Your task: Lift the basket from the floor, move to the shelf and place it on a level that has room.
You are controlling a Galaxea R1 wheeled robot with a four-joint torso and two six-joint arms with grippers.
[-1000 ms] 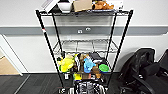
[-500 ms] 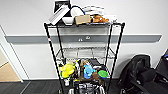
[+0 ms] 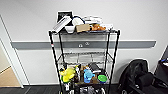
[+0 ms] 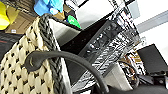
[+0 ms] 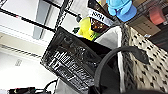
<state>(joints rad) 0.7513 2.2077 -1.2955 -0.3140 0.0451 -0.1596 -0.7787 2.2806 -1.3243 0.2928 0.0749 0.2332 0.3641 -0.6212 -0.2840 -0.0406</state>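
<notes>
Standing before: the shelf [image 3: 83, 60], seen head-on against a pale wall, dark floor [image 3: 37, 89] showing at its foot.
Step in hand: the basket [image 4: 32, 65] is looking already raised and carried up to the rack, so the placing step is judged to be coming into play.
Basket position: sitting close under both wrist cameras, beige weave and grey rim showing, black contents [image 5: 72, 62] lying inside, with the lower tier's coloured toys [image 5: 122, 10] just beyond it.
Handles: a dark curved handle [image 4: 65, 58] is arching over each end (what is gripping them cannot be made out).
Grip state: both arms' fingers are closed on something.
Top tier: crowded with a white bowl [image 3: 70, 28] and boxes.
Middle level [image 3: 83, 58]: bare wire grid, appearing free.
Bottom tier: filled with toys and bottles.
Next move calling for: raising the basket to clear the middle level's front edge, then sliding it in level between the posts.
</notes>
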